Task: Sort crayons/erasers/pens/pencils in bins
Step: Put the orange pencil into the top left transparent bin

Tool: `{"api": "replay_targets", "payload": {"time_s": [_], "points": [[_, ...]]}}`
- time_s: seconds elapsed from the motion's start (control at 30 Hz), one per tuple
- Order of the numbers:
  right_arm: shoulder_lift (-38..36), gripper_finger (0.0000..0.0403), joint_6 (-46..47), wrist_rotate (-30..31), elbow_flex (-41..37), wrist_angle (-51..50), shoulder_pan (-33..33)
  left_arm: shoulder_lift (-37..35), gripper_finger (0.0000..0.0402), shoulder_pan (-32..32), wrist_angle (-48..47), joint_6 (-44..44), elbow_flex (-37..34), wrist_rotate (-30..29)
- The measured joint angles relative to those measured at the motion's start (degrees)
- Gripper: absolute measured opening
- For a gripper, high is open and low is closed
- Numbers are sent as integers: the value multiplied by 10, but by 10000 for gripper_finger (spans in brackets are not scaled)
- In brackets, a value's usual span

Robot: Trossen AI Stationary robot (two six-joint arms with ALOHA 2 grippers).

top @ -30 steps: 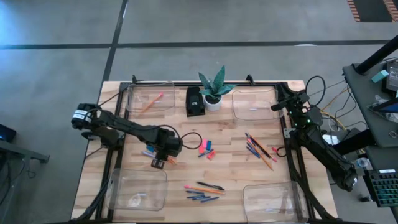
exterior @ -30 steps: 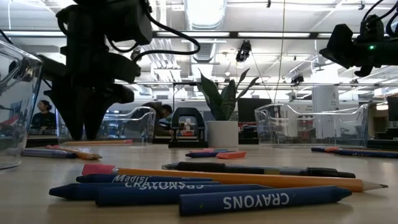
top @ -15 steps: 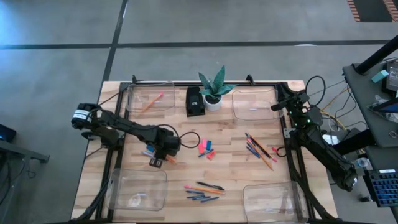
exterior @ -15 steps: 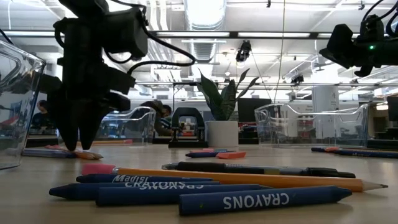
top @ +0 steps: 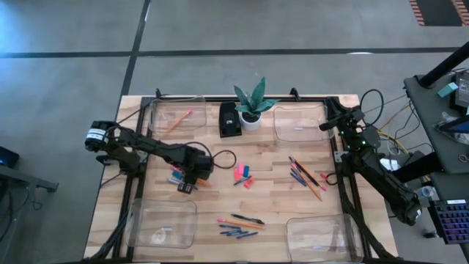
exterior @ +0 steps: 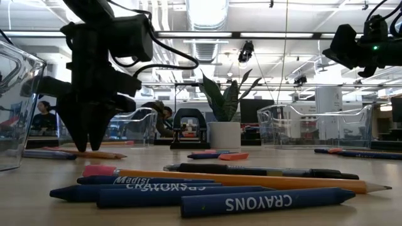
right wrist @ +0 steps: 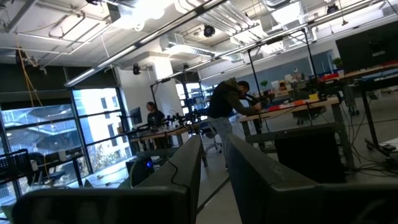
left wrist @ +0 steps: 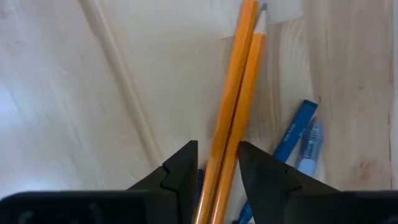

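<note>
Between the fingers of the left claw [left wrist: 217,147], two orange pencils [left wrist: 239,74] are lying side by side on the table [top: 212,202]. The claw has been sinking from its hover of a moment ago and sliding slightly. Its fingers are now standing a little open astride the pair, not yet pinching, so I judge a pencil pick is just beginning.

Just beside the claw, two blue sticks [left wrist: 297,134] are lying; I cannot tell whether they are crayons or pens. A little farther off, about four erasers [top: 242,174] are sitting. Beyond those, one group is showing one pencil, one black pen [exterior: 251,170] and about four crayons [exterior: 264,202]. Another mixed cluster [top: 304,176], roughly five sticks, is lying well apart.

Four bins [top: 176,114] are ringing the table, and the one pointed at is holding one pencil. Farthest off, the right claw [top: 325,126] is waiting aloft, narrowly parted and holding nothing.
</note>
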Motion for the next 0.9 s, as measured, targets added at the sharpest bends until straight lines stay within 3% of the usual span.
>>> {"api": "replay_targets", "payload": {"time_s": [0.9], "points": [[0,68,0,0,0,0,0,-4,102,17,0,-15,2,1]]}}
